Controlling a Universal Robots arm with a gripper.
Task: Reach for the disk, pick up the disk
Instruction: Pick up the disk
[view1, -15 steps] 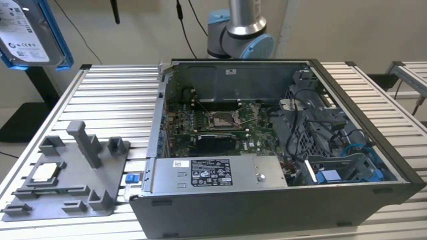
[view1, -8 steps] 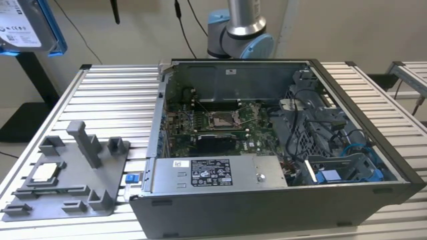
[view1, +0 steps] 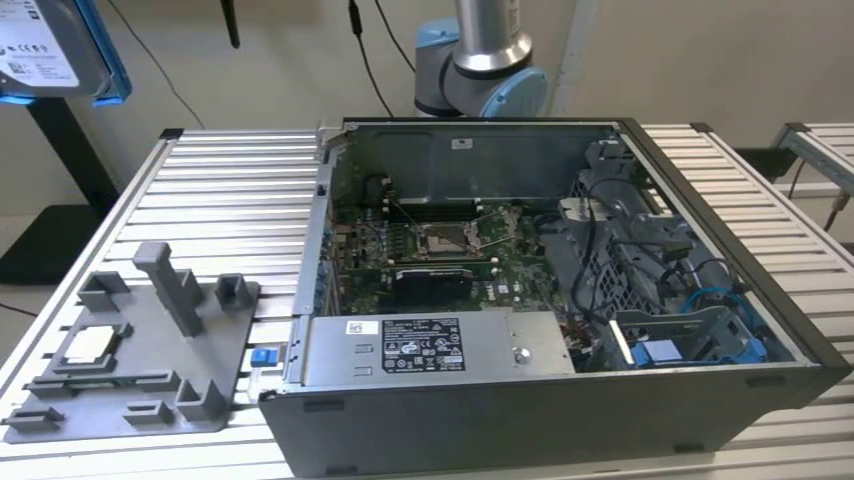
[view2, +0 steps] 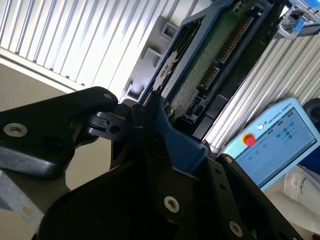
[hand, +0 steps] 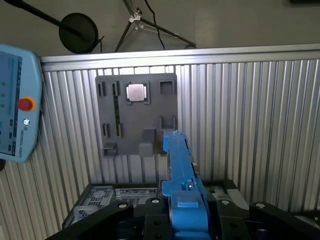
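The disk (view1: 47, 45) hangs high above the table at the exterior view's far left, its white label and blue rail showing. In the second wrist view the disk (view2: 210, 55) shows its green circuit-board side and a blue rail, which runs down between the black fingers of my gripper (view2: 160, 135). In the first wrist view the disk (hand: 179, 165) is edge-on, a blue rail rising out of my gripper (hand: 182, 212). The gripper is shut on the disk, well clear of the table.
An open computer case (view1: 320, 260) takes up the middle of the slatted aluminium table (view1: 227, 190). A grey fixture plate (view1: 134, 390) carrying a small white-topped chip (view1: 87, 343) lies beside it. A teach pendant (hand: 15, 105) stands beyond the table edge.
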